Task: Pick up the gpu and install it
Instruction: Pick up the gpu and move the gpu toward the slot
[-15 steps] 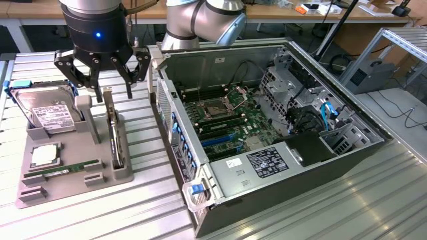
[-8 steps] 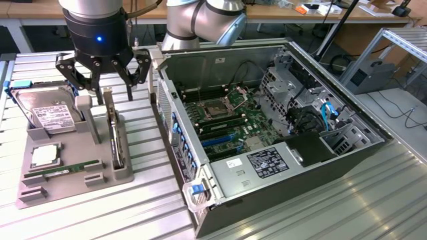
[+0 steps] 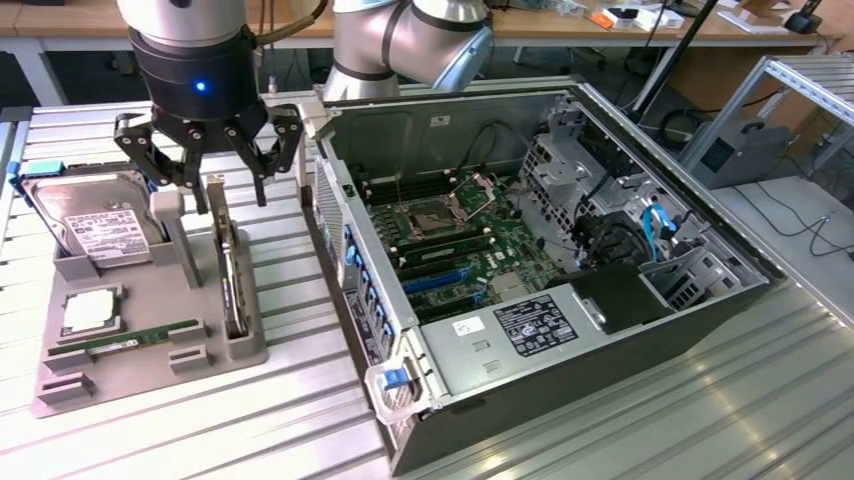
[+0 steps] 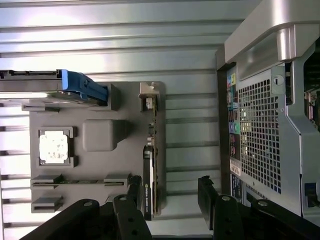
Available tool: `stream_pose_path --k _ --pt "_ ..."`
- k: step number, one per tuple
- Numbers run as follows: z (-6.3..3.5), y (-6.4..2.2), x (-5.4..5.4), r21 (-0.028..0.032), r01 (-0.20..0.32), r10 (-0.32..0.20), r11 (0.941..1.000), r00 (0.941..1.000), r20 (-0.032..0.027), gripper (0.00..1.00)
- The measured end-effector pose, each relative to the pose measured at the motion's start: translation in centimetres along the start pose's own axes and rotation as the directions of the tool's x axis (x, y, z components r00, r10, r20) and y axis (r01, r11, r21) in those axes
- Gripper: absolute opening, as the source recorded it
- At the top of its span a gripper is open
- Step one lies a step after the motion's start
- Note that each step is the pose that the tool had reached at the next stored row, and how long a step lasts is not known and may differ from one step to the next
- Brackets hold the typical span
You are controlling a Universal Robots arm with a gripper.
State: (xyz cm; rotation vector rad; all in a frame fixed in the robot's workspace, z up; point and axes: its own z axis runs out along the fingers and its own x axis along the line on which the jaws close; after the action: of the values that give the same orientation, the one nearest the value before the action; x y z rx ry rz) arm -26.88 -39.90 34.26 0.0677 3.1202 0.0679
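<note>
Exterior view: claw (image 3: 228, 192) hangs spread wide above the gpu (image 3: 232, 280) standing edgewise in its grey holder (image 3: 140, 295).

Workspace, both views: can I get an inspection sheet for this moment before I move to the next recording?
Surface: ribbed metal table with a gray holder on it.
Job's things: gpu stands on edge in the holder.
Clutter: hard drive, CPU and memory stick, all in the holder; open case beside it.
Claw: open, above one end of the gpu, holding nothing.
Cables: blue cable and black cables inside the case.
Surroundings: desks behind; metal frame at the exterior view's right.
</note>
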Motion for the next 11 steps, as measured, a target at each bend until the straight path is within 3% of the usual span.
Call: stream_pose_path --k 11 --pt "0.95 -0.05 0.02 0.0000 0.000 0.000 1.0000 1.0000 0.0000 0.57"
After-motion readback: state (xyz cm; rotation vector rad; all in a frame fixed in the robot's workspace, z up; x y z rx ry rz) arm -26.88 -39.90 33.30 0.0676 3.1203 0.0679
